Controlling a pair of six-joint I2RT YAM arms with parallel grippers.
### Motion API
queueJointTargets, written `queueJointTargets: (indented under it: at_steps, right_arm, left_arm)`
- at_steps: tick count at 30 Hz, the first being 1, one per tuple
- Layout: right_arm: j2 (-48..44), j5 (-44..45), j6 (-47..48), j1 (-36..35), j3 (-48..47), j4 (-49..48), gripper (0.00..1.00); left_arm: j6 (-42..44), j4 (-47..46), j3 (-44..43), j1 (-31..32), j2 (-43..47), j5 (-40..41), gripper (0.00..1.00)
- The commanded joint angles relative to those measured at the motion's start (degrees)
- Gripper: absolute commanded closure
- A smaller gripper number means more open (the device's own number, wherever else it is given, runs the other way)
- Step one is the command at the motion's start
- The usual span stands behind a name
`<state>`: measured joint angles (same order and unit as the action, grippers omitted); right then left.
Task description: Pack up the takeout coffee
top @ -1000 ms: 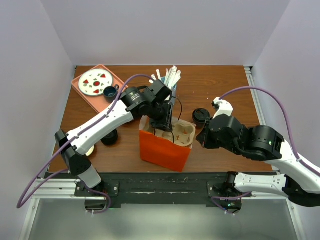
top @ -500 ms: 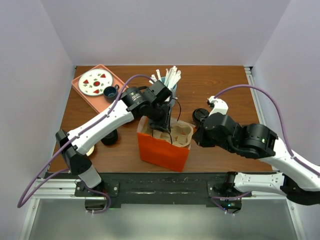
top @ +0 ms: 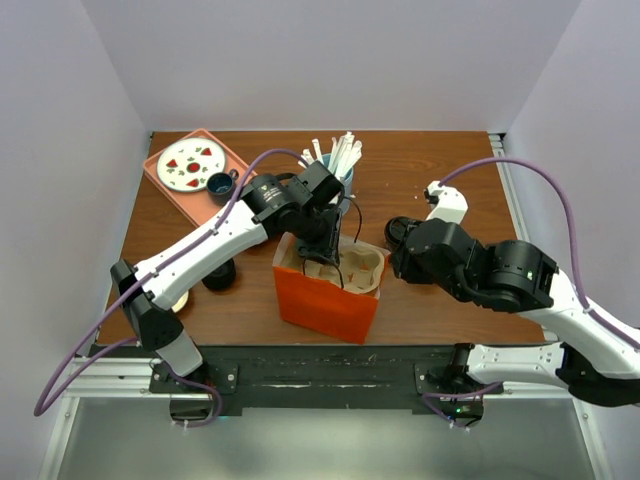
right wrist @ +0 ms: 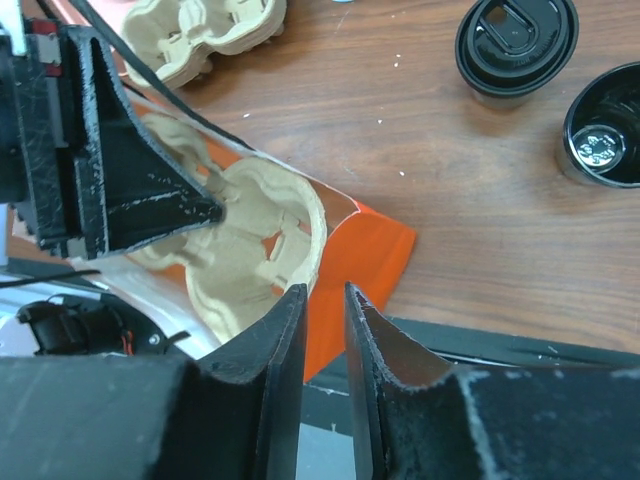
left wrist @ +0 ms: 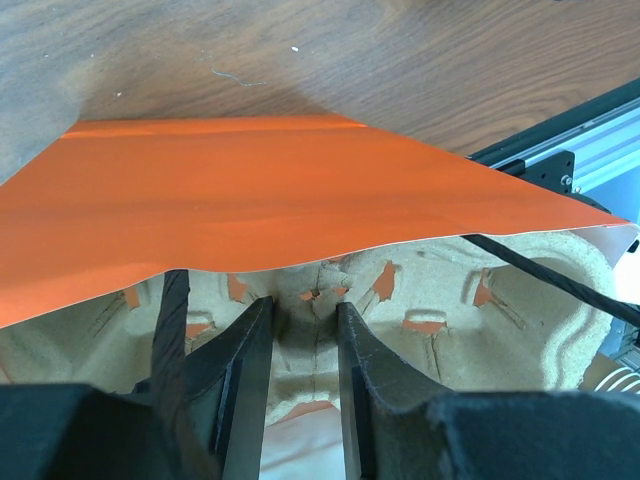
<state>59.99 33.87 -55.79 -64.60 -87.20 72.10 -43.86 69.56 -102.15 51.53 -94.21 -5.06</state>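
Left gripper (left wrist: 305,305) narrowed to a partial gap and pinched on the raised middle ridge of the tan moulded-pulp cup carrier (left wrist: 500,320), one black finger (left wrist: 245,370) flat against each side of that ridge. Carrier sunk in the orange paper bag (left wrist: 250,190), itself upright near the front middle of the brown wooden table (top: 440,170).

Right gripper (right wrist: 325,290) parted only to a thin slit, nothing seen clamped. Tips poised just over the carrier's rim at the bag's right-hand edge; touching or not, impossible to tell.

From overhead, left fingertips hidden down inside the bag mouth, right fingertips masked by the wrist housing. Lower part of the carrier out of sight behind the bag wall. In the right wrist view, a second tan pulp tray (right wrist: 200,30) cut off by the top edge, a round black plastic lid (right wrist: 515,45) flat on the wood, and near it an open black cup (right wrist: 605,125) cropped at the right border.

Left arm (top: 215,240) stretched diagonally from its base to the bag, wrist bent steeply downward. Right arm (top: 500,275) folded back on itself, forearm running leftward toward the bag's right side.
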Motion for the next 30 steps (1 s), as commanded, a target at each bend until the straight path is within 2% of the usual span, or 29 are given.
queueJointTargets:
  at_steps: [1,30]
  right_arm:
    - [0.1,4.1,-1.5,-0.3,0.3,-1.5,0.73]
    - [4.2,7.8,-1.1,0.3,4.6,-4.2,0.7]
  left_arm:
    - [1.0,1.0,-1.4,0.2,2.2,2.2,0.76]
    - [0.3,0.0,0.8,0.2,3.7,1.2,0.79]
